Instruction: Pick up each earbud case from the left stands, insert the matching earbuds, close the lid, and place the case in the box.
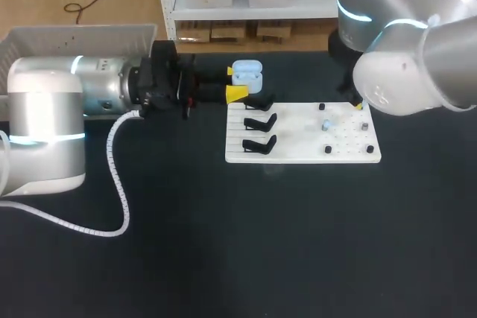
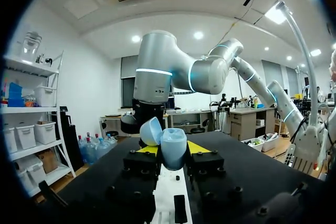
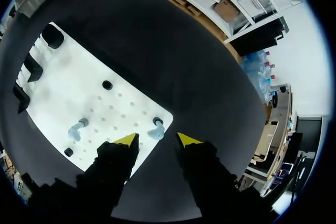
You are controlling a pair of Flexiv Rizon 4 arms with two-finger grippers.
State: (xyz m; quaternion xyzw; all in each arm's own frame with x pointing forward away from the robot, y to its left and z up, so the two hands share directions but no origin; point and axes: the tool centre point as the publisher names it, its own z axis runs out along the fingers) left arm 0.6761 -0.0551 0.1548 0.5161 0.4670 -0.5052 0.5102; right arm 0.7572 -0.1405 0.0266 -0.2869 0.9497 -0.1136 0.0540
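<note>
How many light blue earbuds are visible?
2. One light blue earbud lies mid-board on the white pegboard; the other at its edge, ahead of the right gripper. The light blue case in the left gripper may hide more.

This is looking like a robotics lab. Two grey robot arms, the left arm [image 1: 45,109] and the right arm [image 1: 417,57], are reaching in over a black counter [image 1: 223,243]. A spiral-wrapped cable [image 1: 115,176] is trailing from the left one. A white drilled fixture plate [image 1: 298,156] is sitting there, carrying black stands [image 1: 259,123] and small pegs [image 1: 328,150].
</note>
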